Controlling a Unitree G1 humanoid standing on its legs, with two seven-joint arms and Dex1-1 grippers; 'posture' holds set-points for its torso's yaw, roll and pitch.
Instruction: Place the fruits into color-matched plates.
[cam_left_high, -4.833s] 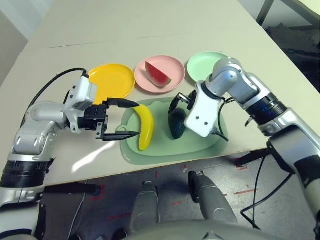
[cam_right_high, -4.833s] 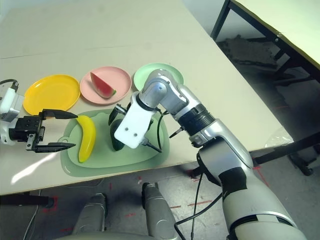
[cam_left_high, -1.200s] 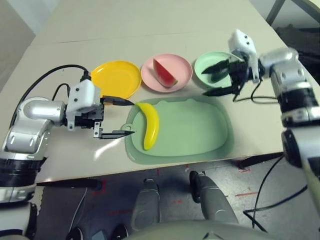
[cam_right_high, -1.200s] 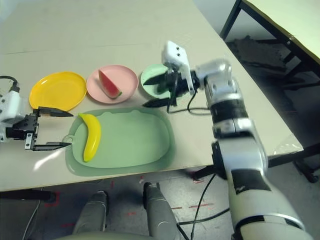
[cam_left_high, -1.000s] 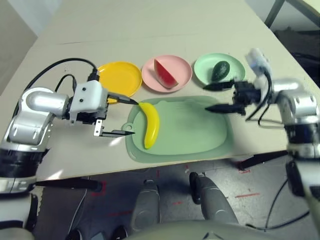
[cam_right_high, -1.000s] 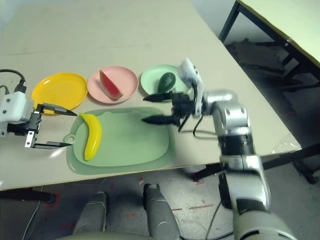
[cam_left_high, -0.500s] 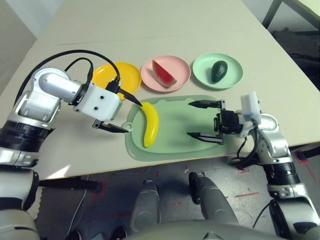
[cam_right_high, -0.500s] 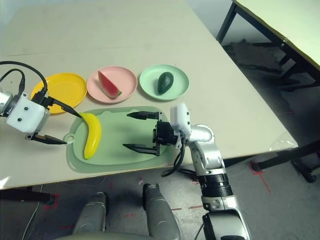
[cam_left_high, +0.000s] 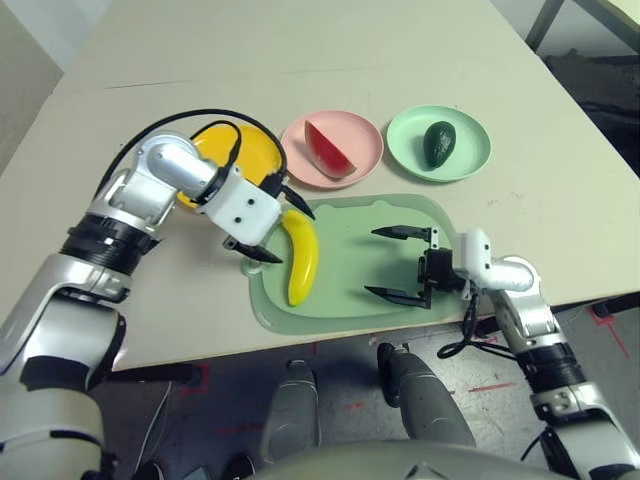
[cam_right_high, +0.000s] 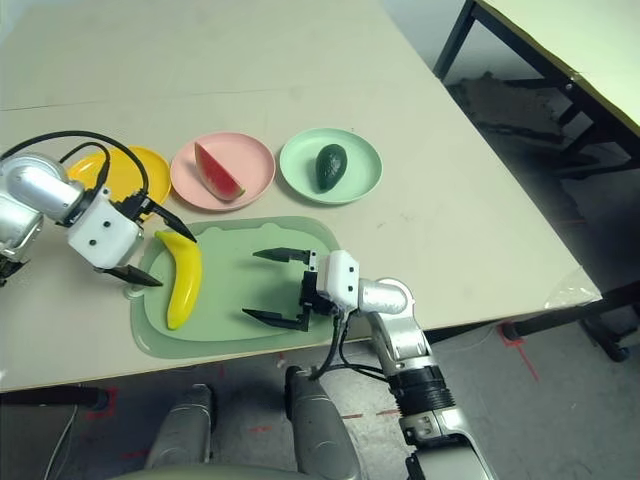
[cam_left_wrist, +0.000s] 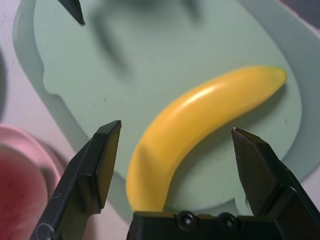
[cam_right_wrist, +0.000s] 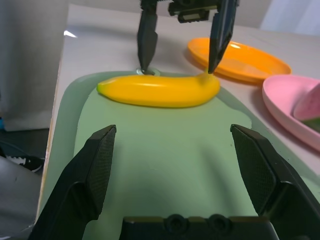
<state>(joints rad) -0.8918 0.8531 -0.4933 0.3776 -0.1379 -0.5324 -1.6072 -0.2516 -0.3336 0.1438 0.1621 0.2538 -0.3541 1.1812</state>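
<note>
With the watermelon wedge (cam_left_high: 329, 148) on the pink plate (cam_left_high: 362, 160) and the avocado (cam_left_high: 437, 143) on the mint green plate (cam_left_high: 470, 160), only the banana (cam_left_high: 300, 256) remains on the pale green mat (cam_left_high: 350, 270), so the left gripper (cam_left_high: 268, 222) spreads wide astride its far end, nearest the yellow plate (cam_left_high: 252, 152), while the right gripper (cam_left_high: 398, 262) hovers wide and empty over the mat's right half.

This looks like a robotics lab or test room rather than a home. A plain beige table (cam_right_high: 300, 80) stands on a bare grey floor (cam_left_high: 330, 390) marked with short strips of red tape (cam_left_high: 490, 385) just below the table's near edge. Cables (cam_right_high: 350, 440) trail across that floor. Beyond the table's right end stands a second work table with black metal legs (cam_right_high: 455, 45), dark clutter lying beneath it.
</note>
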